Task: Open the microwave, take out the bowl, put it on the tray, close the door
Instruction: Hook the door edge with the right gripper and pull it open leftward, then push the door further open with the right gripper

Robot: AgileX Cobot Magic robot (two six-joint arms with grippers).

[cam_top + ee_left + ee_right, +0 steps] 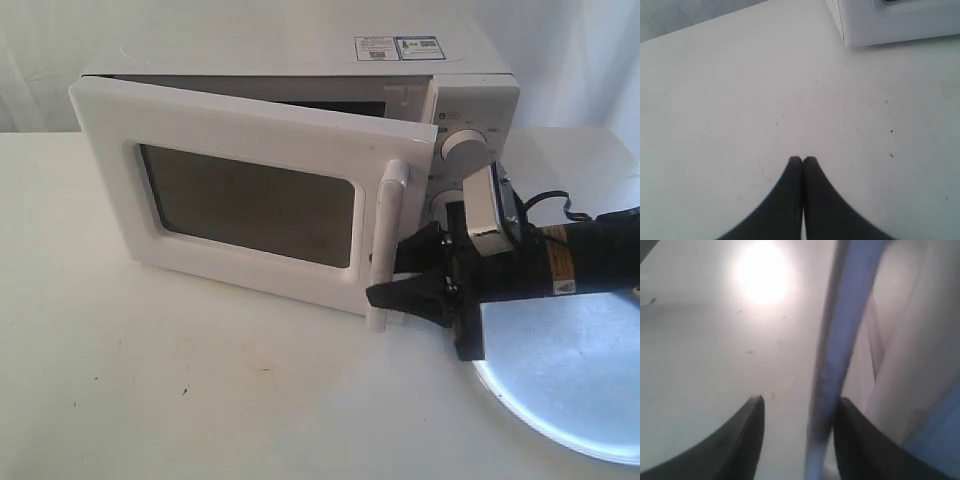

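The white microwave (470,95) stands at the back of the table, and its door (250,130) with the dark window is swung partly open. The vertical bar handle (388,235) sits at the door's free edge. My right gripper (398,272) is open around the lower end of that handle (840,340), which lies between the fingers close against one of them; the gripper (800,402) is not clamped. The shiny silver tray (570,385) lies under the right arm. My left gripper (802,160) is shut on nothing above bare table. The bowl is hidden.
Two round knobs (462,147) sit on the microwave's panel right behind the right wrist. A white corner of the microwave (890,22) shows in the left wrist view. The white table (150,380) stretches wide in front of the door.
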